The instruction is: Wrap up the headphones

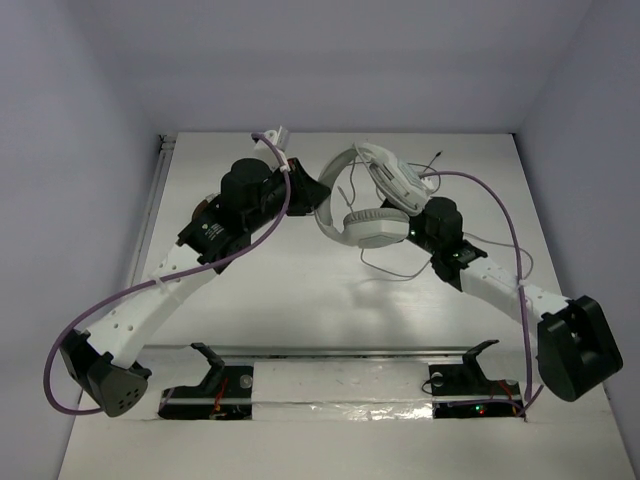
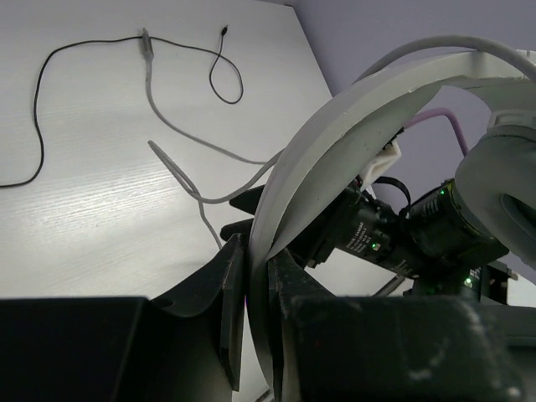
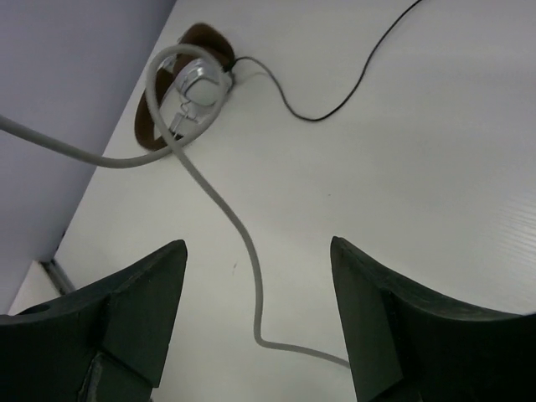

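1. Left claw was pinched tight on the white headphones by the headband, a bit past centre toward 12 o'clock on the surface.
2. Right claw was spread wide, gripping nothing, with the grey cable lying loose between its fingers.
3. Smaller brown headphones sat at 11 o'clock in the right wrist view.
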